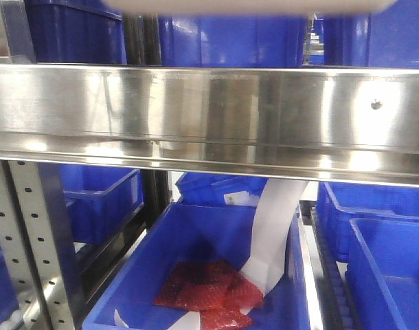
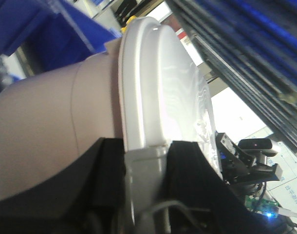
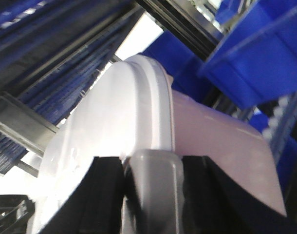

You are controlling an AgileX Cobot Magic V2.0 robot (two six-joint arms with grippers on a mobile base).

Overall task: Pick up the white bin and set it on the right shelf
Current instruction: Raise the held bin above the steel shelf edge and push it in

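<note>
Left hand (image 2: 145,158), right hand (image 3: 153,163), both clamped

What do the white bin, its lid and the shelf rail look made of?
The white bin: probably plastic, matte pinkish, smoothly moulded curves. Its lid: translucent white plastic, glossy; light glows through. The shelf rail: likely stainless steel, polished; mirrors blurred reflections.

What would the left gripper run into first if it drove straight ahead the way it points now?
The white bin itself: the left gripper sits on its lidded rim, and the tub fills the line ahead. Blue bins lie beyond; how far is unclear.
</note>
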